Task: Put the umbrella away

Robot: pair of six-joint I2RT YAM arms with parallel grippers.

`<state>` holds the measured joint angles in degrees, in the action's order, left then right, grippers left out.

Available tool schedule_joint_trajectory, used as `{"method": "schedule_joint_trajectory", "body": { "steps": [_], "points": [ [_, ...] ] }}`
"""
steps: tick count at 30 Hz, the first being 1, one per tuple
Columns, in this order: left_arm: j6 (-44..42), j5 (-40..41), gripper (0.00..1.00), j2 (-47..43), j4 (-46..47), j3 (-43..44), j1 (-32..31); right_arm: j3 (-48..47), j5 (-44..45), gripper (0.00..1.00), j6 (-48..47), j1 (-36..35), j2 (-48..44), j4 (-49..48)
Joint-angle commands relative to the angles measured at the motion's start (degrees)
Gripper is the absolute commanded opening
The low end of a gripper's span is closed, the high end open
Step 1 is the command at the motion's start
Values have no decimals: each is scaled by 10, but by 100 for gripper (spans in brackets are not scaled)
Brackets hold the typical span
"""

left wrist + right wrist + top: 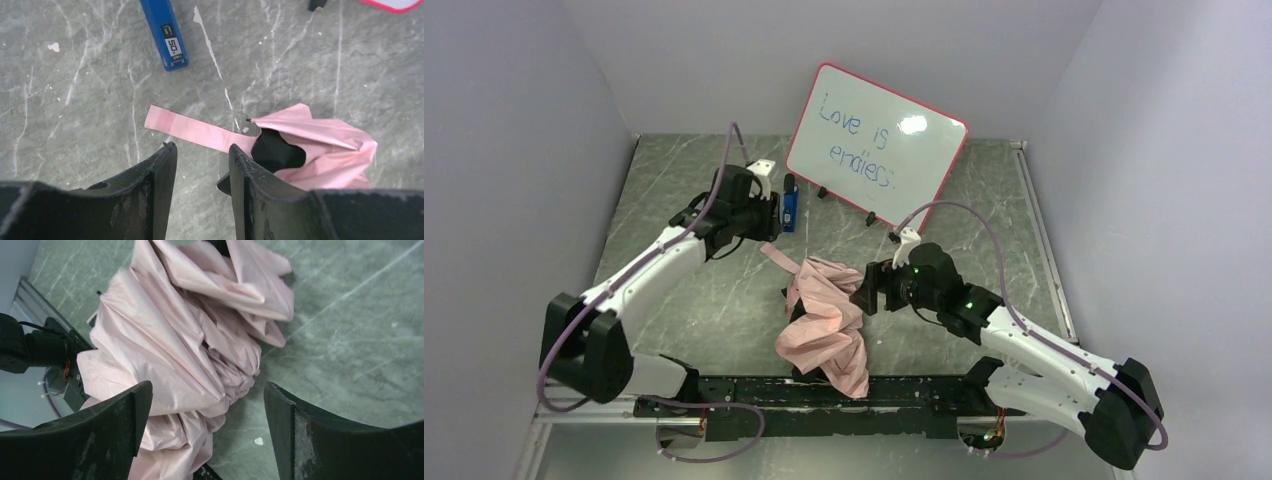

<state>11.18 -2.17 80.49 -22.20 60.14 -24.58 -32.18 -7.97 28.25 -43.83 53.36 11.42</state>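
Left wrist, umbrella strap lying flat, top external, propped whiteboard

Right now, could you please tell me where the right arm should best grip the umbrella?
Probably the bunched folds at the middle of the umbrella, from above: they heap up off the table, and the open fingers of the right gripper hover near them.

Ahead of my right claw, the umbrella hides shaft and handle under folds; its lower fabric runs off-frame.
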Motion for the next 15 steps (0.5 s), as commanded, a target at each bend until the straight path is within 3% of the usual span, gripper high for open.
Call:
{"method": "schedule_joint_trajectory", "body": {
  "steps": [1, 6, 10, 15],
  "points": [
    [-23, -34, 47, -67, 25, -40, 1, -28, 19, 86, -63, 0, 1, -49],
    [-16, -52, 49, -147, 48, -98, 1, -39, 9, 89, -159, -1, 17, -126],
    [-16, -38, 50, -177, 36, -113, 1, -109, -3, 93, -197, 0, 81, -91],
    [-29, -6, 55, -207, 5, -117, 1, -162, -121, 93, -258, 0, 126, -51]
  ]
}}
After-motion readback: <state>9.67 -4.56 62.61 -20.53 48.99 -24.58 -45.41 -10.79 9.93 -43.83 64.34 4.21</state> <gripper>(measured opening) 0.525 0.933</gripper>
